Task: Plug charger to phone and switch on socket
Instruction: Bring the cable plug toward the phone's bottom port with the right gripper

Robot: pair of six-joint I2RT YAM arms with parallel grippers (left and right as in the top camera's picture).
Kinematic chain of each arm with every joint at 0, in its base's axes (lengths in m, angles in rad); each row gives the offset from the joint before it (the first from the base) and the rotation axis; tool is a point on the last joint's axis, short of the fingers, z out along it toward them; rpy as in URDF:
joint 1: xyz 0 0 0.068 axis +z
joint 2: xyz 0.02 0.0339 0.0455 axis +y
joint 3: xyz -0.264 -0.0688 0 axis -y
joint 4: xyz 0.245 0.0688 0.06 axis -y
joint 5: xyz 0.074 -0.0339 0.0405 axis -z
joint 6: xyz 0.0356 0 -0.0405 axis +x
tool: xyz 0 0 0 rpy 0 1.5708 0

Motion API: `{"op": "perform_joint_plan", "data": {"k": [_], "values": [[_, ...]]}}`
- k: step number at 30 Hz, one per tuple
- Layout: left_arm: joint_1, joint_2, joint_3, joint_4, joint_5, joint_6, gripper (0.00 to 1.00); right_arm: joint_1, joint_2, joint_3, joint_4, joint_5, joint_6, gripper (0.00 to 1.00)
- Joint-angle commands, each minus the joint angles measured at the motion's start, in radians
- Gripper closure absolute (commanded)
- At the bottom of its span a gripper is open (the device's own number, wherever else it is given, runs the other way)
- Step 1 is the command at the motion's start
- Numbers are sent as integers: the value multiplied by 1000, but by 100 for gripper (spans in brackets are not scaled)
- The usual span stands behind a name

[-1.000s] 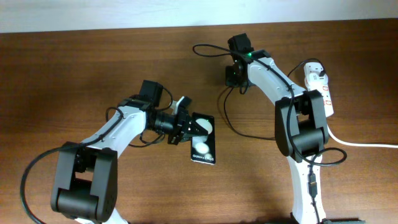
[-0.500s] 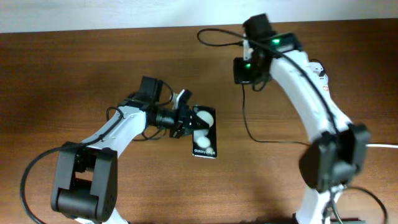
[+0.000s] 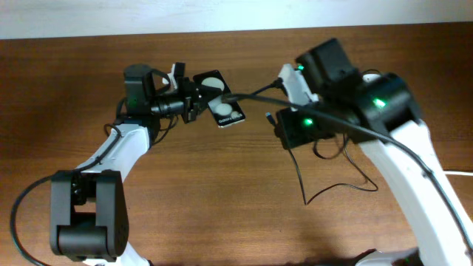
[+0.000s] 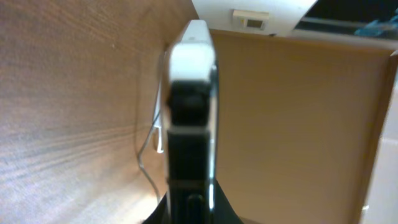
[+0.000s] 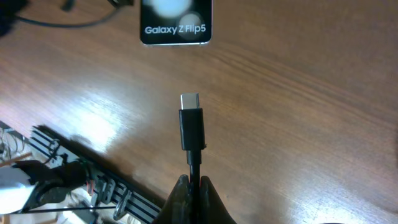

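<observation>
Our right gripper (image 5: 191, 185) is pinched tight on the charger (image 5: 191, 127), just behind its connector tip. That tip points at the phone (image 5: 176, 22) ahead, with a clear gap between them. Our left gripper (image 3: 194, 100) is clamped on the phone's left long side, near its middle. The charger's black cable trails loose over the wood below the right arm.

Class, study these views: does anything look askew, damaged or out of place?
Nothing is damaged or spilled. The phone is held askew in the left gripper, and the charger, pinched by the right gripper, trails loose loops across the table.
</observation>
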Motion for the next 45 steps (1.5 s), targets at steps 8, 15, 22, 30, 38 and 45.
{"op": "perform_joint_plan", "data": {"k": [8,15,22,30,38,45], "values": [[-45,-4,14,300,136,-314,100,137,-50,-397,370,52,68,96],[-43,-4,14,300,93,-105,100,194,-50,-401,439,133,69,96],[23,-4,14,292,122,-98,100,206,-111,-401,444,180,129,96],[23,-4,14,292,130,-154,100,225,-102,-415,544,196,128,96],[23,-4,14,292,137,-181,100,225,-16,-415,555,196,129,96],[23,-4,14,292,141,-180,100,225,-14,-415,568,196,129,96]]}}
